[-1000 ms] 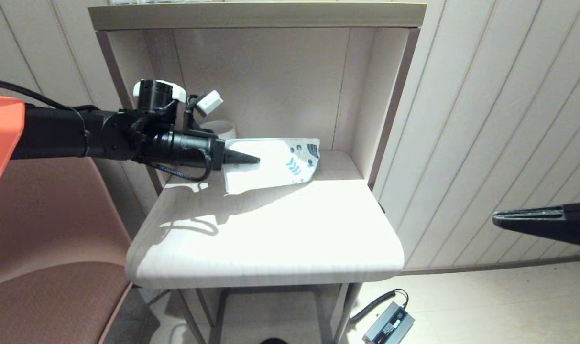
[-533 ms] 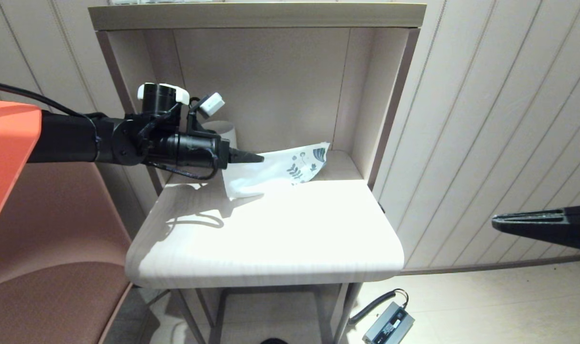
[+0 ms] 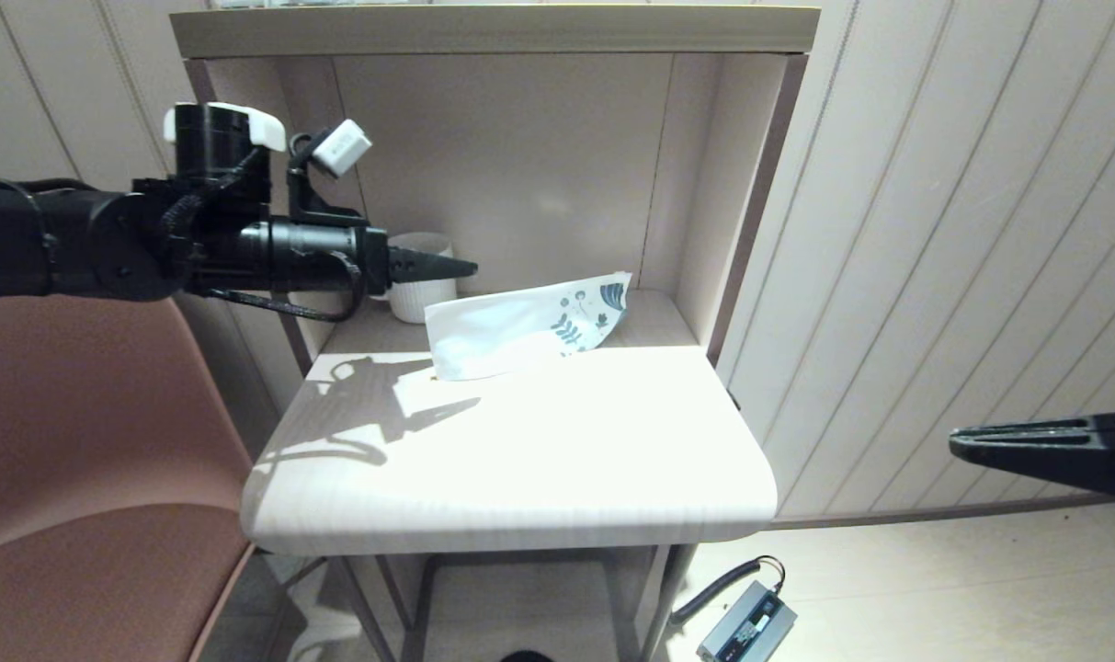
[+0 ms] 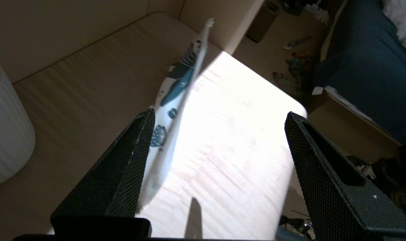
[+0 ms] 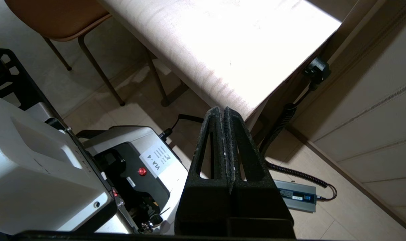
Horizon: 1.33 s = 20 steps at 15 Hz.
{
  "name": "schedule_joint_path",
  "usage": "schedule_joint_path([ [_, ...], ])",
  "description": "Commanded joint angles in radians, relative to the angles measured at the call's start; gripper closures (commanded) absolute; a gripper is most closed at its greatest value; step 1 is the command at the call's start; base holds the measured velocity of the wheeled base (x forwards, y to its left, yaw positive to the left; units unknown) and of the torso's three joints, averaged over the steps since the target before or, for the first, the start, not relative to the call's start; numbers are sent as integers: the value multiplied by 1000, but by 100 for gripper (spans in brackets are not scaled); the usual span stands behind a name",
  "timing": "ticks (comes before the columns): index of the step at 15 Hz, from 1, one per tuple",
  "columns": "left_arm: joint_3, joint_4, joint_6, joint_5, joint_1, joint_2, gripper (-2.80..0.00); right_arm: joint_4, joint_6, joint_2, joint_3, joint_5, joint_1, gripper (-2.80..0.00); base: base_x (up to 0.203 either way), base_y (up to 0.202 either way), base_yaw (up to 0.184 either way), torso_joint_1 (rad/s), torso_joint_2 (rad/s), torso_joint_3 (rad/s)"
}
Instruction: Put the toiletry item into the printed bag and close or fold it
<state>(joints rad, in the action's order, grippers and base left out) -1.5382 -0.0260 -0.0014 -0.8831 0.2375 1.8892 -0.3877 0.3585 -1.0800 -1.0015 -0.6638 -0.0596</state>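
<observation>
Left end effector [image 3: 460,268] hovers above the surface [image 3: 520,460], at the rear-left, near the white ribbed mug [image 3: 421,287]. Its fingers are spread wide holding nothing; in the left wrist view the end effector [image 4: 219,117] shows both black fingers well apart, the bag and surface visible in the gap.

Printed bag [image 3: 529,325] lies on the surface just right of the mug, under the shelf unit, pale end toward the mug, blue-teal leaf print end toward the right side wall. It's apart from the left end effector, which sits above and to its left. Left wrist view: bag [image 4: 176,97] seen edge-on, printed end raised off the surface, passing beside one finger; can't tell if touching. Toiletry item not visible in any view.

Right end effector [image 3: 957,439] parked off the surface, well to the right, over the floor; fingers pressed together, holding nothing [image 5: 225,113]. Power brick [image 3: 745,622] w/ coiled cable on the floor below.
</observation>
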Motion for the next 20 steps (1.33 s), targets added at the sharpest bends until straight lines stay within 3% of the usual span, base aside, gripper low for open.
schedule_joint_path([
  [1,120,-4,-1,-11,-9,-195,-280,0,2,8,-2,-5,0,0,0,0,0,0,0,0],
  [2,183,-5,-1,-14,-9,-263,0,0,1,8,-2,-9,-2,0,0,0,0,0,0,0],
  [5,400,-2,2,-5,-3,-510,0,-2,-5,29,2,-10,4,0,0,0,0,0,0,0],
  [7,521,35,3,76,-3,-707,0,-11,-21,75,32,15,37,0,0,0,0,0,0,0],
  [11,762,184,6,482,-3,-1082,0,40,-96,322,323,140,211,0,0,0,0,0,0,0],
  [14,1014,211,8,694,-3,-1304,0,202,-109,563,627,198,326,0,0,0,0,0,0,0],
  [16,1153,202,9,843,-4,-1387,0,264,-112,698,804,217,346,0,0,0,0,0,0,0],
  [18,1248,164,26,993,-4,-1457,0,298,-120,794,909,227,314,0,0,0,0,0,0,0],
  [20,1301,152,67,1075,-7,-1549,0,314,-174,822,929,235,279,0,0,0,0,0,0,0],
])
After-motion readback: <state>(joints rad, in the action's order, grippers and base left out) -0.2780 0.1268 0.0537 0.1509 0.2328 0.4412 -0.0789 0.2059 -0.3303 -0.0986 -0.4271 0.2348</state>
